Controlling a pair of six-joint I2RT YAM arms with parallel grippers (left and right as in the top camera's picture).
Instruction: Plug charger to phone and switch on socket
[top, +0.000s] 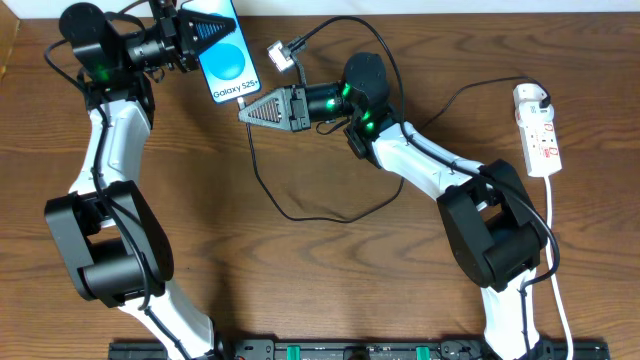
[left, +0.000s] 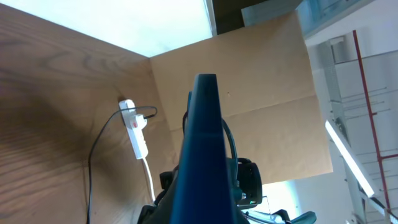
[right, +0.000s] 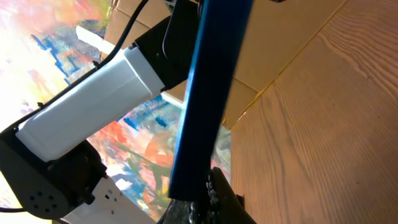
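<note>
The phone (top: 228, 55), its blue screen reading "Galaxy", is held above the table's far edge by my left gripper (top: 205, 30), shut on its top end. In the left wrist view I see its edge (left: 202, 155) as a dark blue bar. My right gripper (top: 245, 111) is shut at the phone's bottom end, where the charger's plug tip meets it; the tip itself is just visible. The charger cable (top: 290, 214) loops over the table to a white adapter (top: 530, 97) seated in the socket (top: 540, 140) at the right. The phone's edge (right: 205, 93) fills the right wrist view above the jaws (right: 214, 202).
A thicker black robot cable with a white connector (top: 280, 54) hangs near the phone. The socket and its white cord (left: 135, 127) also show in the left wrist view. Cardboard (left: 261, 93) stands behind the table. The left arm (right: 93, 106) is close to the right wrist.
</note>
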